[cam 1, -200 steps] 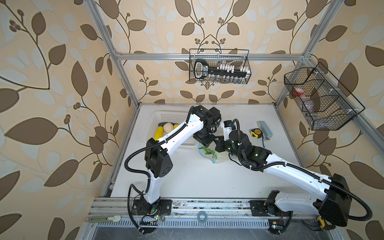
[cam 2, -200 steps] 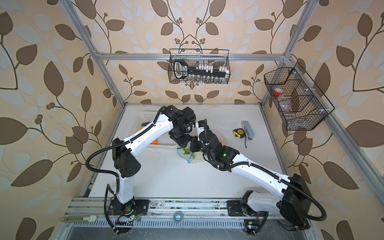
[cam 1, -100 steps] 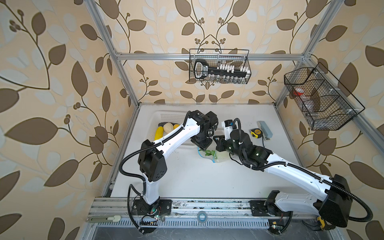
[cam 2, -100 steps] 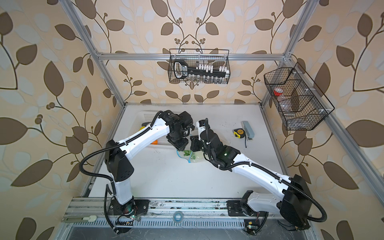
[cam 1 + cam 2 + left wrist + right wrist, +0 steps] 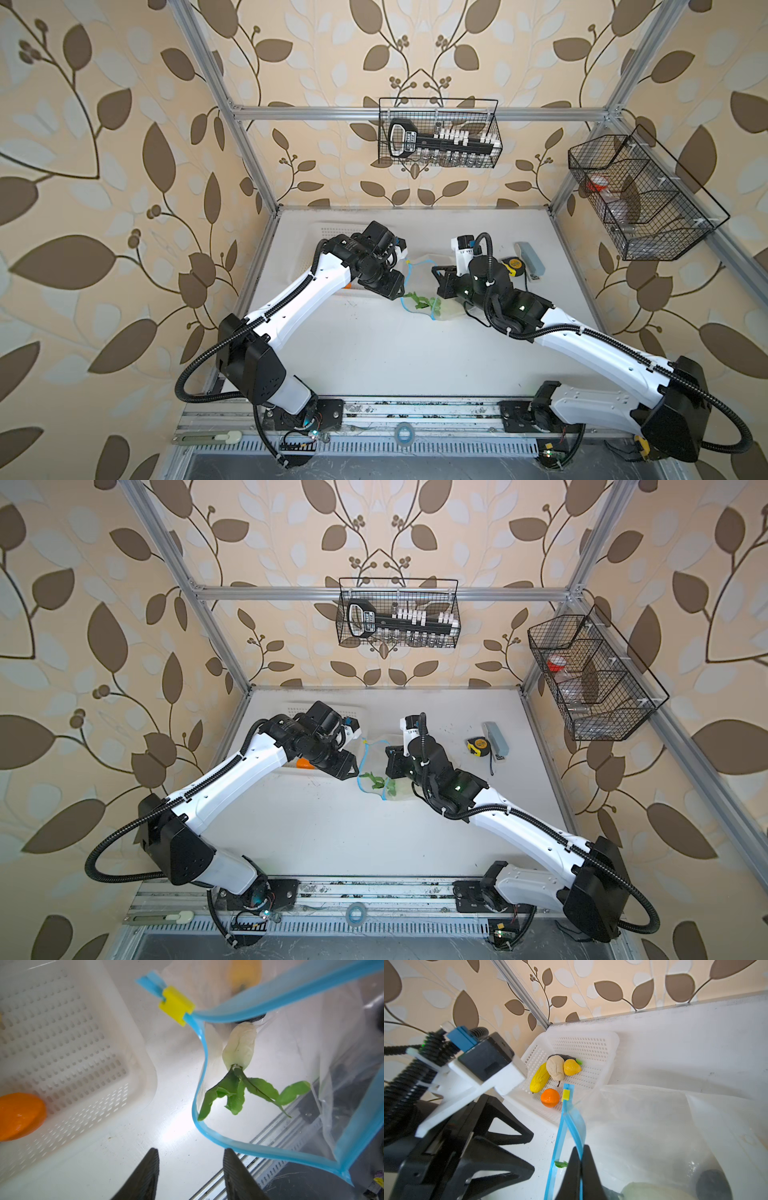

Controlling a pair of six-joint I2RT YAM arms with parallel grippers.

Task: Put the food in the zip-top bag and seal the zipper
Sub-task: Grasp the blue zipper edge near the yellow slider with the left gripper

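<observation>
The clear zip-top bag lies mid-table with its mouth held open. My right gripper is shut on the upper lip of the blue zipper, whose yellow slider sits at the far end. Inside the mouth lies a pale vegetable with green leaves, and a dark piece sits deeper in. My left gripper stands open and empty just outside the lower lip. More food lies in the white basket: orange, corn, a beige pear-like fruit, lemon.
The white basket stands at the back left, under my left arm. A yellow tape measure and a grey block lie at the back right. Wire racks hang on the back wall and right wall.
My left gripper has turned, but its fingers are still close by the bag mouth. The leafy vegetable now lies in the bag. The right gripper has kept its hold.
</observation>
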